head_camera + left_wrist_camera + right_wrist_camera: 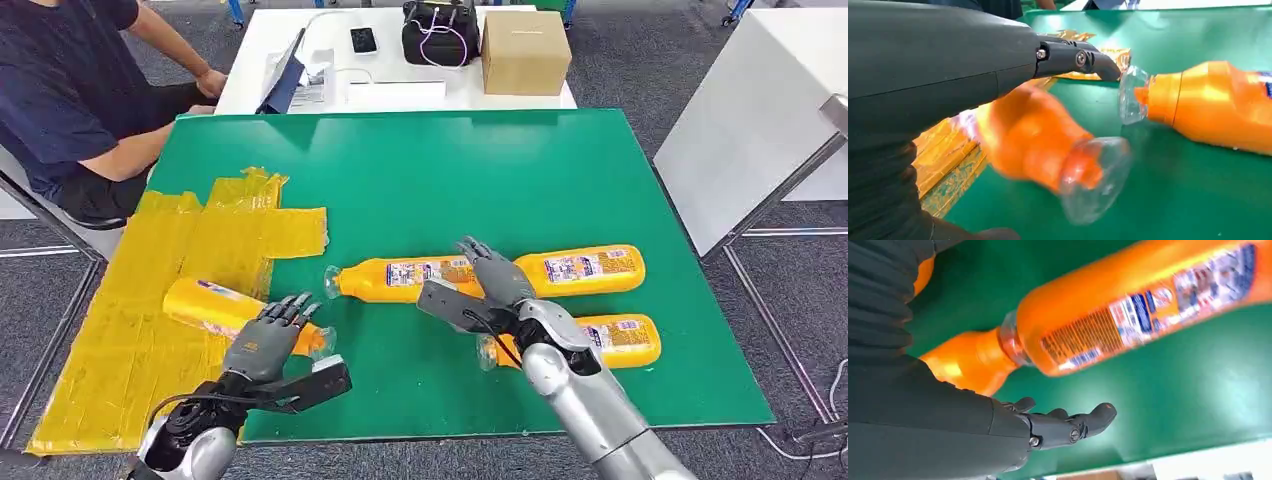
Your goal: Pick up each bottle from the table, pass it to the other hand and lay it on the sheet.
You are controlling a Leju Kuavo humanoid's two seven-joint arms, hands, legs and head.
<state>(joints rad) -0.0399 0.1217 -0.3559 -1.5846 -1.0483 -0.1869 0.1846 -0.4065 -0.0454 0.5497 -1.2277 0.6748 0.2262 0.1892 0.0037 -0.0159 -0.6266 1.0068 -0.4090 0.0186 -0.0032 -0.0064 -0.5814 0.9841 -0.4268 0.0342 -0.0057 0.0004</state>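
Several orange bottles with clear caps lie on the green table (560, 170). One bottle (205, 303) has its body on the yellow sheet (130, 340) and its cap end past the sheet's edge. My left hand (265, 342) hovers over that cap end with fingers stretched out, holding nothing. In the left wrist view this bottle (1038, 145) is blurred under the fingers (1083, 57). A second bottle (400, 277) lies mid-table, a third bottle (590, 268) to its right, and another bottle (620, 340) in front. My right hand (495, 275) is open above the gap between them, and the labelled bottle (1128, 320) lies just beyond its fingers (1073, 422).
A person (70, 90) sits at the back left, close to the sheet's far corner. Behind the green table stands a white table (260, 60) with a cardboard box (525, 50), a black bag (440, 30) and a phone (363, 39). A white surface (750, 120) stands at the right.
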